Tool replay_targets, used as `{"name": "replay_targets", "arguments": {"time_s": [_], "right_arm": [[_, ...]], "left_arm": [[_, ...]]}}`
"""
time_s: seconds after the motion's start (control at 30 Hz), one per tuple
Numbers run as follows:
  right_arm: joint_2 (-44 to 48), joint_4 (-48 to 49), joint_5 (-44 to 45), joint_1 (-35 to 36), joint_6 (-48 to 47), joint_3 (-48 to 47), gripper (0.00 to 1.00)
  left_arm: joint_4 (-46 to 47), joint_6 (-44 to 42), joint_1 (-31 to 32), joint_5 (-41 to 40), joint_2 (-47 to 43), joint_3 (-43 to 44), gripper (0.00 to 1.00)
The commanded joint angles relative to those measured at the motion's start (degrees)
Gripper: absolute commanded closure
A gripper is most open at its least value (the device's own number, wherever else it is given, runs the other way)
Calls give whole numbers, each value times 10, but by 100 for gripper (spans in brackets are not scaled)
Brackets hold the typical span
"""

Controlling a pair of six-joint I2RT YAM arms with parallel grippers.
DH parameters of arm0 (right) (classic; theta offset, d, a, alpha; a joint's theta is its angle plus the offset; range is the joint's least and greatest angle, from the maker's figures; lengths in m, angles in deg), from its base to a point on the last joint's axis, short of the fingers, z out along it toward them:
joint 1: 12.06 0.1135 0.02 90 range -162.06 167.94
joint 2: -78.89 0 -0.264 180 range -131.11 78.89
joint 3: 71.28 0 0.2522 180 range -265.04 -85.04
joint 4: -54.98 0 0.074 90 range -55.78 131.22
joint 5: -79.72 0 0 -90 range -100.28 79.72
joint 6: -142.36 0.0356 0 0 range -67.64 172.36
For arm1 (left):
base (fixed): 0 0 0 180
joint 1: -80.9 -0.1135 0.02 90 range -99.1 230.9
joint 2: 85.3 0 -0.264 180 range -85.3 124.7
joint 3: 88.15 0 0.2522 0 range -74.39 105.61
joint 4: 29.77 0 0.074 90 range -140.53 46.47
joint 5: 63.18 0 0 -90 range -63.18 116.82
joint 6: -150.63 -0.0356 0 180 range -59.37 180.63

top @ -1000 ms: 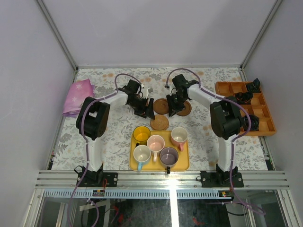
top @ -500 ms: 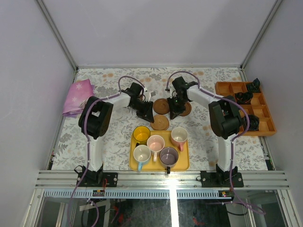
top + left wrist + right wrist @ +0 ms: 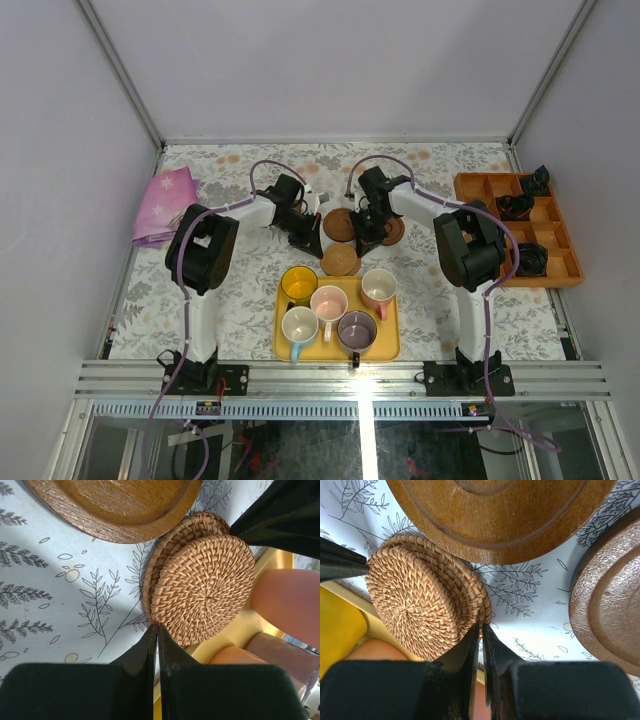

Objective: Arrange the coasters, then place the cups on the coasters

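Observation:
A stack of woven coasters [image 3: 340, 260] lies just behind the yellow tray [image 3: 386, 347]. The top one [image 3: 202, 587] is slid off those below [image 3: 420, 600]. My left gripper [image 3: 157, 627] is shut, its tips against the stack's left rim, nothing between them. My right gripper [image 3: 481, 626] shows only a thin slit, tips touching the opposite rim. A smooth wooden coaster [image 3: 338, 224] lies behind the stack and a darker coaster [image 3: 610, 605] to its right. On the tray stand the amber cup [image 3: 298, 284], pale pink cup [image 3: 328, 301], salmon cup [image 3: 378, 287], white cup [image 3: 299, 325] and purple cup [image 3: 357, 328].
An orange compartment box [image 3: 515, 235] with small black parts stands at the right edge. A pink cloth [image 3: 165, 205] lies at the back left. The tray's far rim sits right beside the woven stack.
The left gripper has closed from wide open and moved in to the stack's rim. The right gripper has narrowed a little and come in towards the stack too.

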Motion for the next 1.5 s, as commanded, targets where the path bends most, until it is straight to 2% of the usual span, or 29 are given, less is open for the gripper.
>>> {"name": "replay_targets", "arguments": {"time_s": [0.0,0.4,0.6,0.63,0.7,0.73,0.8,0.97,1.37,1.47], "right_arm": [[16,-6,14,5,-8,-24,87],[2,-10,-35,6,-21,-63,87],[0,-12,-23,6,-22,-60,87],[3,-11,-22,6,-22,-55,85],[9,-7,-19,6,-21,-45,81],[12,-5,-16,6,-20,-38,79],[19,-1,-12,6,-19,-29,76],[19,-4,-8,6,-20,-27,75],[-14,-16,-40,7,-25,-44,80],[-17,-15,-46,10,-24,-45,80]], "left_arm": [[14,-16,5,-38,-27,6,100],[25,3,4,-48,-44,16,100],[33,13,3,-57,-57,6,98],[36,14,3,-56,-62,3,88],[41,14,3,-48,-68,-1,53],[41,13,3,-44,-69,-1,43],[39,10,3,-34,-65,2,33],[39,12,2,-21,-48,7,32],[38,18,4,5,-8,6,32],[35,19,4,12,2,6,37]]}}
